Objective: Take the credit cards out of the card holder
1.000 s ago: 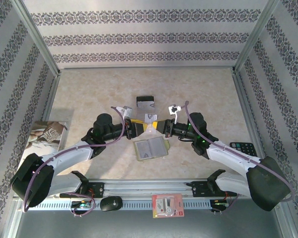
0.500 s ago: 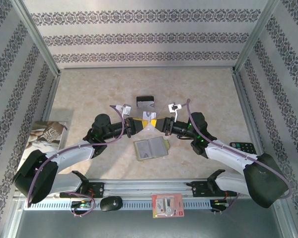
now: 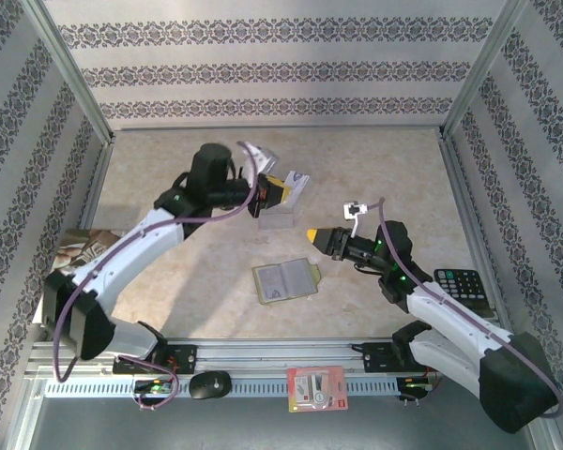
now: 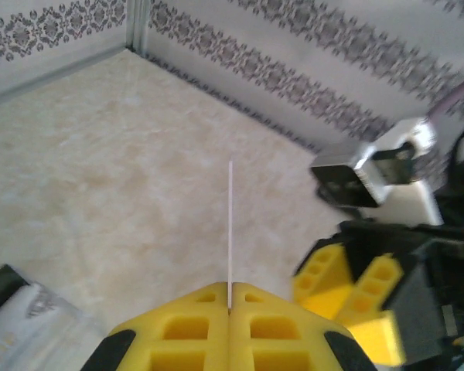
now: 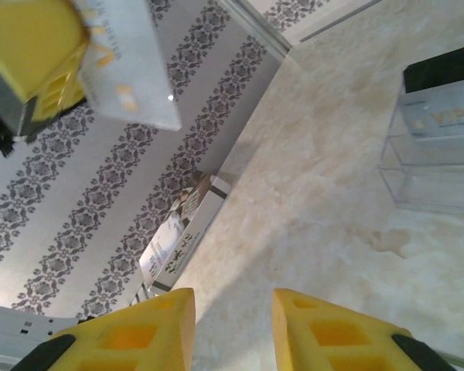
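The left arm is lifted off the worktop [image 3: 169, 169], and the left gripper [image 3: 283, 187] has its yellow fingers [image 4: 185, 328] pressed together on a credit card [image 3: 297, 182]. The left wrist camera sees that card edge-on, as a thin white line rising straight out from between the fingertips. From the right wrist camera its pale face shows, tilted and sticking out past the left fingers.

The right gripper [image 3: 313, 234] sits lower, well apart from the left one and pointing toward it. Its two fingers [image 5: 131, 332] stand apart with only bare worktop between them.

The card holder [image 3: 285, 279] lies spread open and flat on the worktop, on the near side of the right fingertips and a little to their left. Neither set of fingers touches it.

A second card [image 3: 278, 219] sits in a clear stand on the worktop beneath the left fingers and just ahead of the right fingertips. In the right wrist view it has a black band and the letters "VIP" [image 5: 433, 124].

Well off from both sets of fingers, a calculator [image 3: 460, 279] lies beside the right arm and a printed booklet [image 3: 89, 251] beside the left arm. A black mouse [image 3: 209, 383] and a red-and-white packet [image 3: 316, 387] sit by the arm bases.
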Robot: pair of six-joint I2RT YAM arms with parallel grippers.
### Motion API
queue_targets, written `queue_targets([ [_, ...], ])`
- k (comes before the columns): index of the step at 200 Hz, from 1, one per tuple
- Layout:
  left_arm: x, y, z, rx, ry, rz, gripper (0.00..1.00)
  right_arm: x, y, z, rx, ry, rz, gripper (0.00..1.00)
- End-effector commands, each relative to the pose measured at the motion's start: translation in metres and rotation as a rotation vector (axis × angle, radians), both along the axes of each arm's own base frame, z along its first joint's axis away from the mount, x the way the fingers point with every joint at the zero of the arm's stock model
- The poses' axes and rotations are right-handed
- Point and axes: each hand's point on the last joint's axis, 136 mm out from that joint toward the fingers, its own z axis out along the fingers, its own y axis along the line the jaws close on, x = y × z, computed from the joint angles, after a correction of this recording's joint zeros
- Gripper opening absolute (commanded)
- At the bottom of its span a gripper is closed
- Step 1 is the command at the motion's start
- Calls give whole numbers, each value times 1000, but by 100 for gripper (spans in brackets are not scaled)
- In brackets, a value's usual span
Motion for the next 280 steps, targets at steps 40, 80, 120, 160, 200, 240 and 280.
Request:
queue_targets([
  [40, 52, 44, -92, 783, -90, -196, 0, -3, -18, -27, -33, 58, -48, 31],
  [80, 93, 52, -112, 1001, -236, -266, 0, 2, -20, -34, -47, 77, -60, 31],
  [120, 106, 41, -122, 1008, -249, -305, 0, 7, -20, -39, -59, 94, -59, 31],
  [160, 104, 42, -148, 1020, -215, -344, 0, 12, -25, -40, -60, 98, -71, 31],
  [200, 102, 36, -157, 988, -177, -361, 0, 14, -28, -42, -59, 105, -77, 31],
  [240, 106, 38, -174, 1017, -155, -356, 0, 14, -28, -41, -56, 108, -75, 31],
  [280, 112, 37, -180, 1025, -158, -340, 0, 14, -29, -41, -54, 106, -77, 31],
])
